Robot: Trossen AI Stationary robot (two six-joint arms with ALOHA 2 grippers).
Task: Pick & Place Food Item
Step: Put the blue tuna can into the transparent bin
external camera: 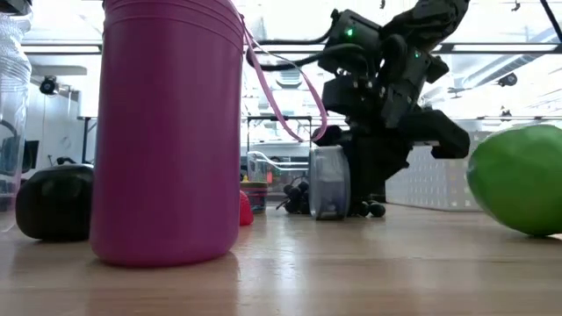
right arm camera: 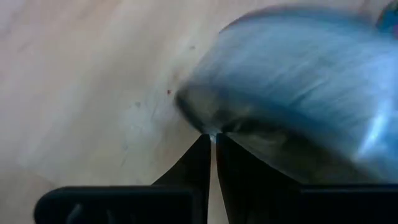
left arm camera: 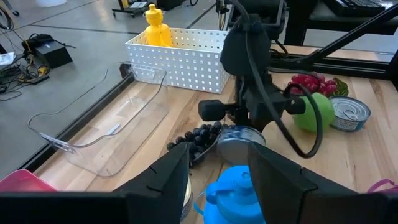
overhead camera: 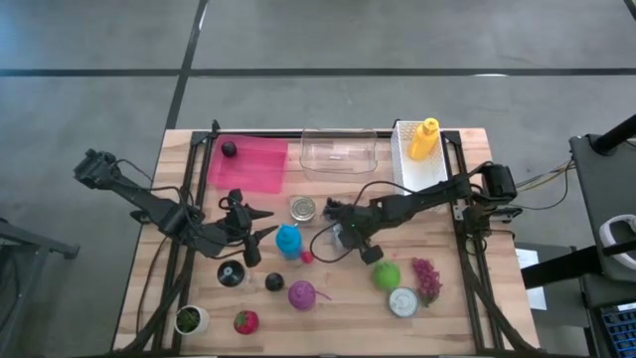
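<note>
**Right gripper down at the tin can, mid-counter**

Nearest you in the low view stands the purple cup, with the green apple off to one side. Behind them, your right gripper is lowered to the counter, its fingers drawn almost together against the tipped tin can. Dark grapes lie just beside it. Your left gripper sits partly open by the blue bottle

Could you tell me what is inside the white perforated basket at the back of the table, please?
The white basket holds a yellow bottle, standing at its far end in the left wrist view. The rest of its floor looks bare from above; the perforated wall hides the bottle's base from the wrist camera.
</note>
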